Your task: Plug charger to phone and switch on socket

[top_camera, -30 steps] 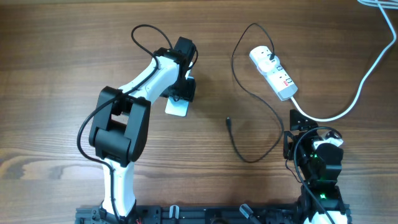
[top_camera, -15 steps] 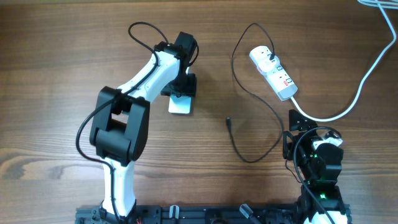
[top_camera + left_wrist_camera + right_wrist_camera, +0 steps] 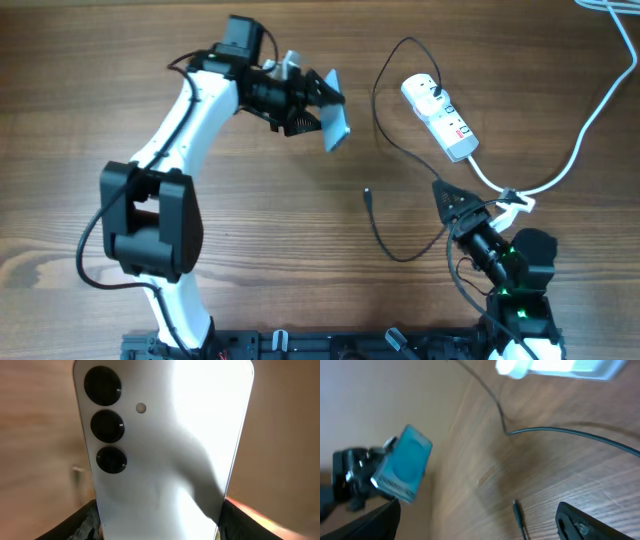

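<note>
My left gripper is shut on the phone and holds it lifted and tilted above the table, left of the socket. The left wrist view shows the phone's silver-white back with three lenses, clamped at its lower end. The right wrist view shows its teal screen. The charger cable runs from the socket in a loop to its small black plug, which lies loose on the wood. My right gripper is open and empty, right of the plug, pointing up-left.
A thick white cord runs from the socket off the table's top right corner. The socket's end shows at the top of the right wrist view. The table is brown wood.
My left gripper has lifted the phone off the table and swung it up and to the right, toward the socket. My right gripper has tilted and turned toward the plug.
</note>
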